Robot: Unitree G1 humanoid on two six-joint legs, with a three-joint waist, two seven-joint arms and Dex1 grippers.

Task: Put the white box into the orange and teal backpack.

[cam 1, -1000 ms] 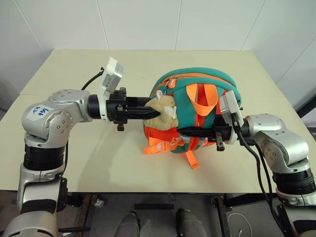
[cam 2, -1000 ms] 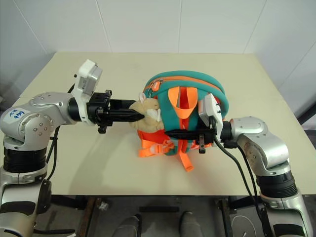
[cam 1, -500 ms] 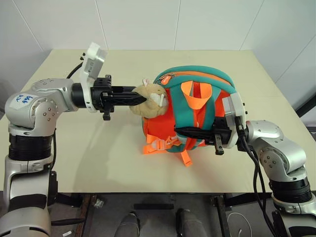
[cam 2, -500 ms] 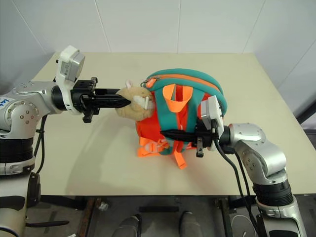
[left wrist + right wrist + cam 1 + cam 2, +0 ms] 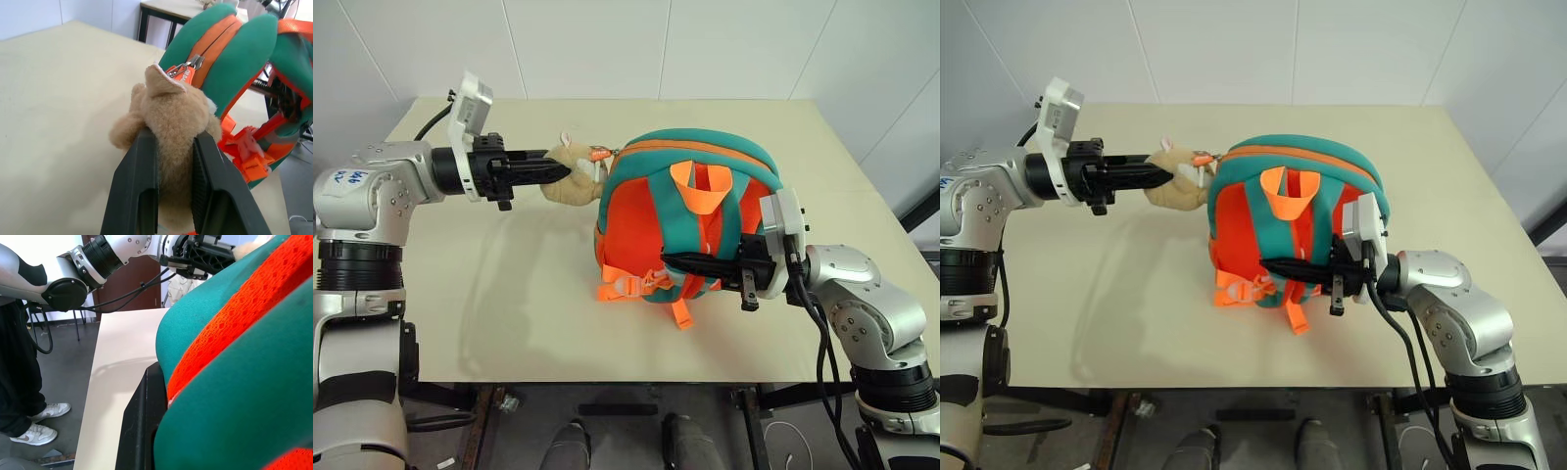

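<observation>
The backpack (image 5: 690, 220) sits mid-table (image 5: 509, 294), straps facing up, orange panel between teal straps, its orange loop handle (image 5: 697, 191) standing at the top. Out on the left, the left gripper (image 5: 566, 172) is clenched on the tan plush (image 5: 570, 183), black fingers (image 5: 142, 181) squeezing the toy from both sides, and the plush hangs stretched away from the bag by its orange zipper tag (image 5: 183, 73), right at the head of the zip. Over on the right, the right gripper (image 5: 671, 260) reaches level across the lower front of the backpack, jaws closed on a teal strap (image 5: 705, 269) just above the orange buckles (image 5: 626, 286). A person's legs and pale sneakers (image 5: 34, 423) stand beside the table in the right wrist view.
</observation>
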